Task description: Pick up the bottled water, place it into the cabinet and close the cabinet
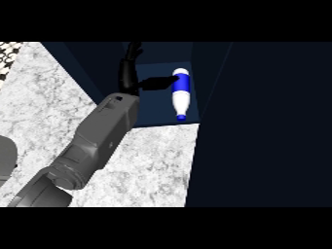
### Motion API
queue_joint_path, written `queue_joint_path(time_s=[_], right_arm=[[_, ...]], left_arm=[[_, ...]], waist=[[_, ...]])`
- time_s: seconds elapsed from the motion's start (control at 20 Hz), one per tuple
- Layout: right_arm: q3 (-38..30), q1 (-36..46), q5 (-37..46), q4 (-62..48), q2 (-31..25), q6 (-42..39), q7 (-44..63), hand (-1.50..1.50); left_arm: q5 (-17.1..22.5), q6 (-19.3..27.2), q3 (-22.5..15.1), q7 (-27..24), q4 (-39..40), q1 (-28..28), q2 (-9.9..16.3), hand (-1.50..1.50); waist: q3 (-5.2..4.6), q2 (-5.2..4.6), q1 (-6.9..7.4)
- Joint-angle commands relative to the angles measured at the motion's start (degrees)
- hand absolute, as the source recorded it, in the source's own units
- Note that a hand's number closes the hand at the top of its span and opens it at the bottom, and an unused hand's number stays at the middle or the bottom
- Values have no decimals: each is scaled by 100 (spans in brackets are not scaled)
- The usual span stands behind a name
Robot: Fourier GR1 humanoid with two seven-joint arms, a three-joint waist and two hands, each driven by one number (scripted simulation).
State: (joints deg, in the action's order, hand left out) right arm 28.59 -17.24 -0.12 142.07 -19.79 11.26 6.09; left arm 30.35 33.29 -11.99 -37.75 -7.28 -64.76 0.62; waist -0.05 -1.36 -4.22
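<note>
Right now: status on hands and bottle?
Left hand open beside bottled water. Bottle lying inside cabinet, cap toward counter. Right hand not visible. Nothing blocking.

bottled water (180,92) inside cabinet (161,119), left hand (134,78) open beside it

No readable text, not even on the bottle's (181,93) blue label.

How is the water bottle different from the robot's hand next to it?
The bottle is white with a blue band and cap; the hand is all black. The bottle lies inside the dark cabinet, cap toward the counter, while the hand reaches in from a grey forearm with fingers pointing away. The bottle is one smooth shape; the hand splits into fingers and thumb. The thumb reaches toward the bottle.
</note>
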Motion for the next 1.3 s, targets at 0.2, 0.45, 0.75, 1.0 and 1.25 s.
queue_joint_path(time_s=[0.2,0.45,0.75,1.0,1.25], right_arm=[[125,-144,-78,246,32,-52,102,-150],[-166,-117,-252,232,-29,-149,67,-150],[168,-91,69,145,194,13,82,-150],[8,6,96,66,178,-33,57,-150],[-159,-119,9,473,-11,-70,429,-150]], left_arm=[[-95,-153,73,-67,177,-309,7,-150],[4,-809,235,-186,44,-210,53,-150],[128,-1969,159,-414,-550,-102,-61,-150],[359,-2208,112,-122,-981,6,-61,-150],[760,-2150,-396,248,-2060,638,-62,-150]], waist=[[-1,-4,0],[2,6,46],[-2,63,39],[4,112,224],[4,181,341]])
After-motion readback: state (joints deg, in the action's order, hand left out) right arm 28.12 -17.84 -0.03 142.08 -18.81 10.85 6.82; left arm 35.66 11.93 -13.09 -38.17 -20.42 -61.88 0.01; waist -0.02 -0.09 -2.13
